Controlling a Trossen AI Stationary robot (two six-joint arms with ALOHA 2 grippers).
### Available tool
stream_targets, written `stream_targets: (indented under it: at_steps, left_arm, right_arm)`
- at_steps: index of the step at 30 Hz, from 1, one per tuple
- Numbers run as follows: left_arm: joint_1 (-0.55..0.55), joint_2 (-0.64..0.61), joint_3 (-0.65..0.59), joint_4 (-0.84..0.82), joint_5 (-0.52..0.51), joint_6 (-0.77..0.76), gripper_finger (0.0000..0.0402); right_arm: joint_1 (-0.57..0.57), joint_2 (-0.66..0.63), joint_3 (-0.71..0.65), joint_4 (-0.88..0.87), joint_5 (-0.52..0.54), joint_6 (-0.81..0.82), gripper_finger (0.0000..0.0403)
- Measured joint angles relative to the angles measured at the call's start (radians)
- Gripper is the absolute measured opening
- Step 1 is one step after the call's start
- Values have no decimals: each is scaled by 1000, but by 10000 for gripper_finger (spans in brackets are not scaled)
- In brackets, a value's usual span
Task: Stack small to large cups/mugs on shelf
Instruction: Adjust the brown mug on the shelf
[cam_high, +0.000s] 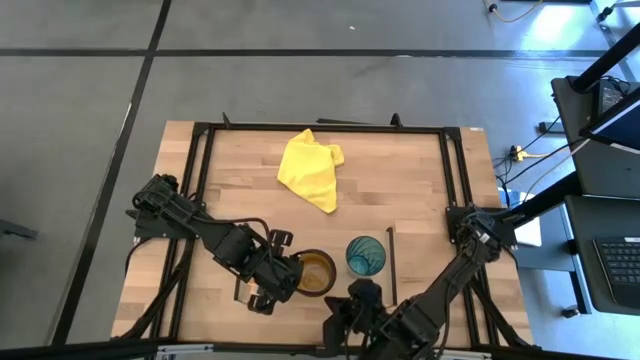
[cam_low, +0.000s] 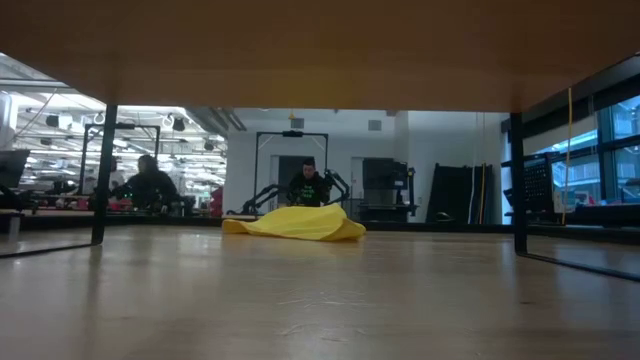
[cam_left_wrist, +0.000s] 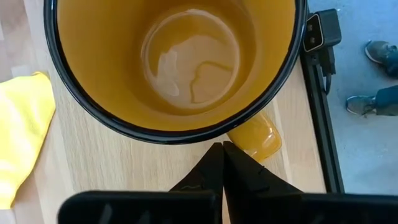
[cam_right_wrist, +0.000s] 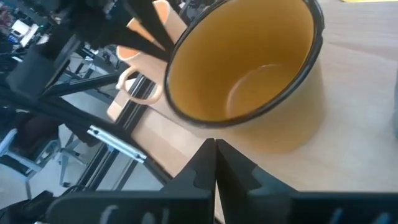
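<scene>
The amber-brown mug (cam_high: 316, 272) and the teal ribbed tumbler (cam_high: 365, 256) stand upright on the light-wood shelf (cam_high: 330, 243) at the table's near side. My left gripper (cam_high: 287, 276) is shut just left of the mug (cam_left_wrist: 174, 68). My right gripper (cam_high: 358, 293) is shut toward the mug's near right side (cam_right_wrist: 249, 74). The small pale-orange mug (cam_right_wrist: 142, 65) shows in the right wrist view, left of the amber mug, behind my left arm's dark fingers. An orange rounded piece (cam_left_wrist: 256, 137) sticks out beside the amber mug. My left gripper's shut fingertips (cam_left_wrist: 219, 149) point slanting down toward the amber mug; how high they are and whether they touch it I cannot tell. My right gripper's shut fingertips (cam_right_wrist: 214, 146) point toward the mug too; how high they are and whether they touch it I cannot tell.
A crumpled yellow cloth (cam_high: 312, 168) lies at the table's far middle (cam_low: 295, 222). The shelf's underside (cam_low: 320, 50) and its black uprights (cam_low: 104, 170) frame the low view. Black frame rails run along the table's edges (cam_high: 450, 170). A person's shoes (cam_left_wrist: 378, 50) show on the floor; people sit in the room behind (cam_low: 150, 182).
</scene>
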Motion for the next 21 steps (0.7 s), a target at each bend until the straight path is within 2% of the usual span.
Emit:
stream_targets:
  at_steps: [7, 21]
  left_arm:
    - [-3, 0, 0, 25, 2, -18, 0]
    - [-19, -1, 0, 58, 8, -43, 0]
  right_arm:
    - [-30, 0, 0, -31, -60, -4, 12]
    - [-52, 0, 0, -48, -65, -33, 12]
